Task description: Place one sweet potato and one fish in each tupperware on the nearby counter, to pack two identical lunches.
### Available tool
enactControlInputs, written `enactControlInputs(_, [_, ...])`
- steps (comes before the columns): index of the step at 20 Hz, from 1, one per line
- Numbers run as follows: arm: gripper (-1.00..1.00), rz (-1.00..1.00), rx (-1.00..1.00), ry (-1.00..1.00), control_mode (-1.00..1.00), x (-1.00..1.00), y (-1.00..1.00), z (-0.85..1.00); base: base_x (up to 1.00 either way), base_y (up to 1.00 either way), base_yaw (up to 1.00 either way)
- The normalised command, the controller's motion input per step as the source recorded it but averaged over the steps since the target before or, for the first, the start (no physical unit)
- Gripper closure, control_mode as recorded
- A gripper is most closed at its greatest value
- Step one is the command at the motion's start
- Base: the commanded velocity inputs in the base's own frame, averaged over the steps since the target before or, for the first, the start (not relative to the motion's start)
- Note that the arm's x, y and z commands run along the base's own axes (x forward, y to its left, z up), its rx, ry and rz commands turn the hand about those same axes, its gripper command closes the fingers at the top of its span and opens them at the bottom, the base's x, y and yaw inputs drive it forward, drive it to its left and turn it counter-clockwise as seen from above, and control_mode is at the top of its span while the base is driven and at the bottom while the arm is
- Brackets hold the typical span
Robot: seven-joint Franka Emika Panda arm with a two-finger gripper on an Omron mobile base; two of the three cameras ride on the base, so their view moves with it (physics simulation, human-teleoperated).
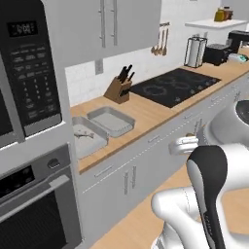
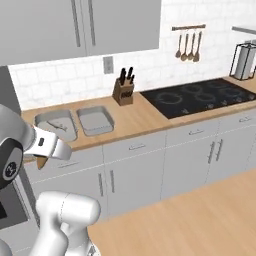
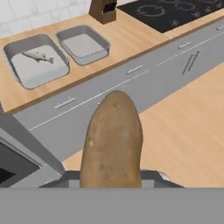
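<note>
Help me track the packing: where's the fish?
The fish lies in the left tupperware on the counter, beside the empty tupperware, hand view's upper left.

Sweet potato [image 3: 112, 142] held in the gripper in the foreground, fish [image 3: 39, 56] lying in the left tupperware tray [image 3: 16, 49], right tray [image 3: 101, 41] sitting beside it on the wooden counter [image 3: 127, 41], knife block [image 3: 103, 10] behind.

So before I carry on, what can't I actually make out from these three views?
- Fish in the left tupperware: too small for detail.
- Left tupperware's near end: in the left base view, cut off by the oven housing.
</note>
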Motion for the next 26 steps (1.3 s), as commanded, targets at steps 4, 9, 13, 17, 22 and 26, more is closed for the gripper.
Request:
enactControlInputs(4, [1.00, 0.00, 0.00, 0.00, 1.00, 0.00, 0.00, 0.00, 0.99, -0.30, 0.42])
enactControlInputs(9, [1.00, 0.00, 0.00, 0.00, 1.00, 0.00, 0.00, 0.00, 0.52, -0.15, 0.61])
enactControlInputs(13, [1.00, 0.00, 0.00, 0.00, 1.00, 0.00, 0.00, 0.00, 0.01, 0.00, 0.59])
enactControlInputs(17, [1.00, 0.00, 0.00, 0.00, 1.00, 0.00, 0.00, 0.00, 0.00, -0.01, 0.22])
enactControlInputs(22, [1.00, 0.00, 0.00, 0.00, 1.00, 0.00, 0.00, 0.00, 0.53, 0.00, 0.00])
enactControlInputs(26, [1.00, 0.00, 0.00, 0.00, -1.00, 0.72, 0.23, -0.09, 0.18, 0.00, 0.00])
